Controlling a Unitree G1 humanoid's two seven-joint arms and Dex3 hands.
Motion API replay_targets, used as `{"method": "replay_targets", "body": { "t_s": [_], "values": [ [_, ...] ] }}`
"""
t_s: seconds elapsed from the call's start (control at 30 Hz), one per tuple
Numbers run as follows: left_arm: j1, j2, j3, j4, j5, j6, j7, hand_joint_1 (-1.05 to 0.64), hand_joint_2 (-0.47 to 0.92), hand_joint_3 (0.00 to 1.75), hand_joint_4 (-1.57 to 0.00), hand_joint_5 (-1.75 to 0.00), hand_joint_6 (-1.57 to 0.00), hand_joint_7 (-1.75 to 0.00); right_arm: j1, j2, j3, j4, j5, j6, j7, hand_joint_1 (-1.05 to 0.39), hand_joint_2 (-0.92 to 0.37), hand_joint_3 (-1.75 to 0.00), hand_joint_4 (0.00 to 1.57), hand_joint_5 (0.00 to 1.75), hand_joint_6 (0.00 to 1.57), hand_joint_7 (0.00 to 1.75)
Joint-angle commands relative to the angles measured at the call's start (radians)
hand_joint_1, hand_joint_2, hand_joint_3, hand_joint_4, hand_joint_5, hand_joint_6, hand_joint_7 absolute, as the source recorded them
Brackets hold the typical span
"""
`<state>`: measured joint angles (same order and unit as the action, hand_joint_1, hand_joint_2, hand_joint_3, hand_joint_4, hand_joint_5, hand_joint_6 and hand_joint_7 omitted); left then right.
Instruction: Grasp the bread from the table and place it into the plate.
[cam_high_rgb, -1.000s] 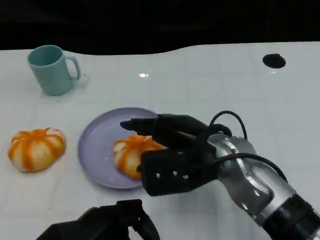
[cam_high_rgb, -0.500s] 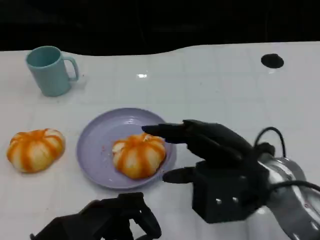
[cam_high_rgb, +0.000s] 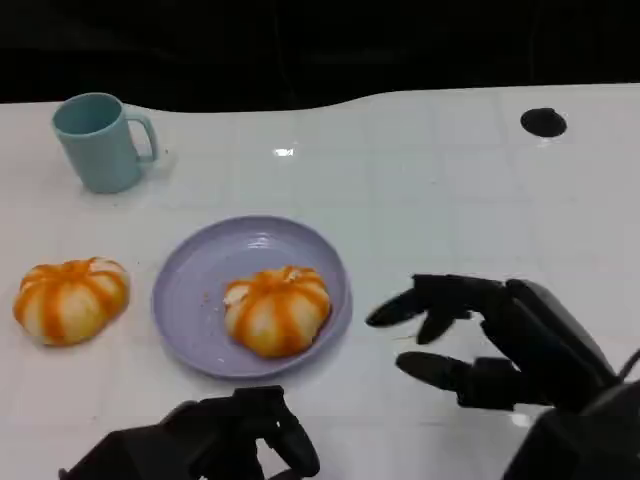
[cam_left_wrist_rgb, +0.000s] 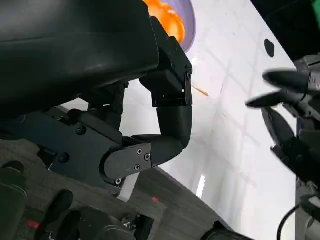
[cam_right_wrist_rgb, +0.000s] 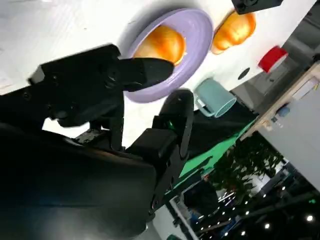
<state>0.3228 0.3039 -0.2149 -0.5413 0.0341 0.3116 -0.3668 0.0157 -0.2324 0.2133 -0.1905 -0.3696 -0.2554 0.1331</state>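
Lavender plate carries an orange-striped bread. I see my right hand beside it, fingers spread, holding nothing. Left hand curled in, gripping nothing.

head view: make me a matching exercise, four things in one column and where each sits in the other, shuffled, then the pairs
Things
1. teal ceramic mug
2. orange-striped round bread
3. second orange-striped round bread
4. round black hole in the white table

Places
A. on the bare table left of the plate
B. far right of the table
C. on the round lilac plate
D. far left of the table

Pairs: 1-D, 2-C, 3-A, 4-B
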Motion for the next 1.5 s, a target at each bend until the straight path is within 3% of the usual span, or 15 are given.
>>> {"method": "replay_targets", "body": {
  "t_s": [0.03, 0.33, 0.53, 0.9, 1.5],
  "values": [
    [0.002, 0.010, 0.009, 0.001, -0.001, -0.008, 0.003, -0.33, 0.80, 0.74, -0.64, -1.75, -0.59, -1.47, 0.070, -0.044, -0.061, -0.052, 0.024, -0.031, -0.006, -0.01, -0.40, -1.26, 0.81, 1.65, 0.84, 1.21],
    [0.001, 0.013, 0.010, -0.002, 0.000, -0.006, 0.002, -0.36, 0.80, 0.73, -0.64, -1.75, -0.59, -1.45, 0.187, -0.066, -0.137, -0.125, 0.021, -0.063, -0.020, 0.07, -0.24, -1.51, 0.92, 1.70, 0.90, 1.33],
    [-0.002, 0.016, 0.014, -0.005, -0.001, -0.009, 0.000, -0.36, 0.81, 0.72, -0.64, -1.75, -0.60, -1.45, 0.239, -0.063, -0.166, -0.141, 0.011, -0.070, -0.033, 0.10, -0.18, -1.56, 0.93, 1.73, 0.88, 1.37],
    [0.006, 0.032, 0.030, -0.017, -0.008, -0.011, -0.010, -0.35, 0.80, 0.72, -0.63, -1.75, -0.59, -1.45, 0.263, -0.033, -0.151, -0.073, -0.092, -0.093, -0.131, 0.09, -0.15, -1.56, 0.95, 1.69, 0.89, 1.38],
    [0.018, 0.033, 0.047, -0.021, -0.026, -0.022, -0.006, -0.31, 0.81, 0.72, -0.62, -1.75, -0.59, -1.44, 0.239, -0.024, -0.117, -0.041, -0.108, -0.088, -0.143, 0.06, -0.17, -1.49, 0.95, 1.64, 0.91, 1.28]
  ]
}}
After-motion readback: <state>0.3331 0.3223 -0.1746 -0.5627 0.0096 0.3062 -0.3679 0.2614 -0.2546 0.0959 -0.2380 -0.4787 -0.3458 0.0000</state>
